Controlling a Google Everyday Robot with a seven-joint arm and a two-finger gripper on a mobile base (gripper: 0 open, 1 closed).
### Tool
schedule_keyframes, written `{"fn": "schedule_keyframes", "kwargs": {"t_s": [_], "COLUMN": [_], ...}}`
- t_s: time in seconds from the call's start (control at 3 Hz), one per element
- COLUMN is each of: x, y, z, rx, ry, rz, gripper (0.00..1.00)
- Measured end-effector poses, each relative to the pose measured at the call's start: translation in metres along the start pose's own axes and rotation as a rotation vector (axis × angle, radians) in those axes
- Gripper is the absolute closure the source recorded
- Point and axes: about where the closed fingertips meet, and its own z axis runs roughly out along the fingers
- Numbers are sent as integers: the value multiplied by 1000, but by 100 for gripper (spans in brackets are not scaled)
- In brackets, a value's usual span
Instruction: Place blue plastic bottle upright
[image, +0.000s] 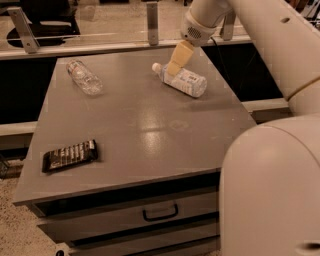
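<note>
The blue plastic bottle (183, 80) lies on its side at the back right of the grey table (140, 125), white cap pointing left and back, pale blue-and-white label facing up. My gripper (176, 62) hangs from the white arm that comes in from the upper right. Its tan fingers point down and left, right over the bottle's neck end, just behind the cap.
A smaller clear crinkled bottle (84, 76) lies on its side at the back left. A dark snack packet (69, 155) lies near the front left edge. A rail with metal posts (152, 16) runs behind the table. A drawer handle (160, 213) shows below the front edge.
</note>
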Motion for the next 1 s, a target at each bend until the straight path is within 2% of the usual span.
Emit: {"fn": "schedule_keyframes", "kwargs": {"t_s": [0.33, 1.0], "x": [-10, -12], "y": [-2, 0], "z": [22, 67], "rx": [-10, -34], "ry": [18, 81], "rz": [36, 97], "gripper": [0, 0]}}
